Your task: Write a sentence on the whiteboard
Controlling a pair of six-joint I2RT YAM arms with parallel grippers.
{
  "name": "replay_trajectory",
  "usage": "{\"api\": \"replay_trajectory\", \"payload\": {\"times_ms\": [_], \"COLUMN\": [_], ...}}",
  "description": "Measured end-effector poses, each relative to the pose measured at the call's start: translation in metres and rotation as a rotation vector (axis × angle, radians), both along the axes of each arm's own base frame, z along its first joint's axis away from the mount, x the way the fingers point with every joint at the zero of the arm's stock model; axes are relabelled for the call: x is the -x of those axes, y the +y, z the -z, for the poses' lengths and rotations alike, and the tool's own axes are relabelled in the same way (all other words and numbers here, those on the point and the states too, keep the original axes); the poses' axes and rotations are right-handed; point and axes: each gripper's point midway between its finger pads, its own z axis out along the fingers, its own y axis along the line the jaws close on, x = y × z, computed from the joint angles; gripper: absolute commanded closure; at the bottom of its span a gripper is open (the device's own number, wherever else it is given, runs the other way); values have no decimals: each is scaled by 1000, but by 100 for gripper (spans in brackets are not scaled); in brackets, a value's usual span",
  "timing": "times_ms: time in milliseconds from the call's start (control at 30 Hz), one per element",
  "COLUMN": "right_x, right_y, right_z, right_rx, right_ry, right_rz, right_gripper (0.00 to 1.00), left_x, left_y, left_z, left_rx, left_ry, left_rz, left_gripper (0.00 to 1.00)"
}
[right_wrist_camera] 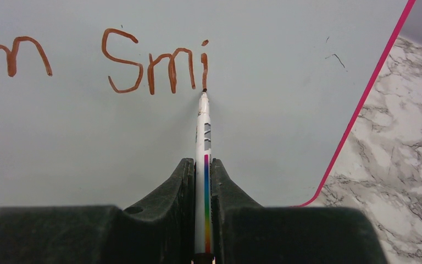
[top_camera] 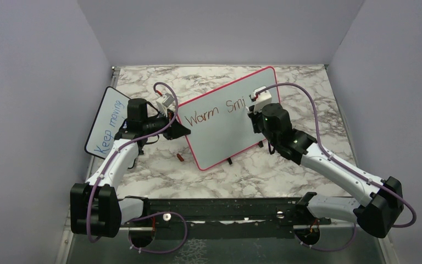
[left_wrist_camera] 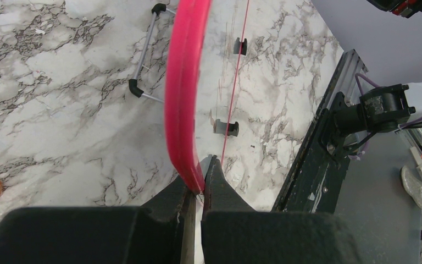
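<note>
On the marble table [top_camera: 286,165] the whiteboard [top_camera: 225,135] stands propped at centre. A smaller blue-lettered board [top_camera: 105,124] sits to its left, partly hidden by my left arm. My left gripper [left_wrist_camera: 199,179] pinches the whiteboard's edge. My right gripper [right_wrist_camera: 202,168] clamps the marker [right_wrist_camera: 203,129], its tip on the sentence [right_wrist_camera: 154,63], so far "Warm Smi".

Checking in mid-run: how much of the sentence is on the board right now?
Done: "Warm" and "Smi" stand in red-brown on the whiteboard. In hand: the right gripper holds the marker, tip at the foot of the "i"; the left gripper clamps the board's pink frame. Left: the rest of that word and the sentence; the area below is blank.
</note>
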Motion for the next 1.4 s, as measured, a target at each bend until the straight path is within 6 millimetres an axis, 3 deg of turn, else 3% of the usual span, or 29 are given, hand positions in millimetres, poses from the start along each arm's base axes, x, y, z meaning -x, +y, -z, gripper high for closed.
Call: {"api": "replay_trajectory", "payload": {"times_ms": [533, 800, 1400], "right_x": [4, -4, -29], "right_y": [-6, -10, 5], "right_z": [-10, -21, -48], "right_rx": [-14, -8, -13], "right_ry": [-28, -73, -157], "right_rz": [10, 44, 41], "right_gripper": [100, 99, 100], "left_x": [0, 0, 0], "left_y": [0, 0, 0], "left_z": [0, 0, 0], "left_rx": [0, 0, 0], "left_ry": [1, 1, 0], "left_rz": [0, 0, 0], "left_gripper": [100, 100, 100]}}
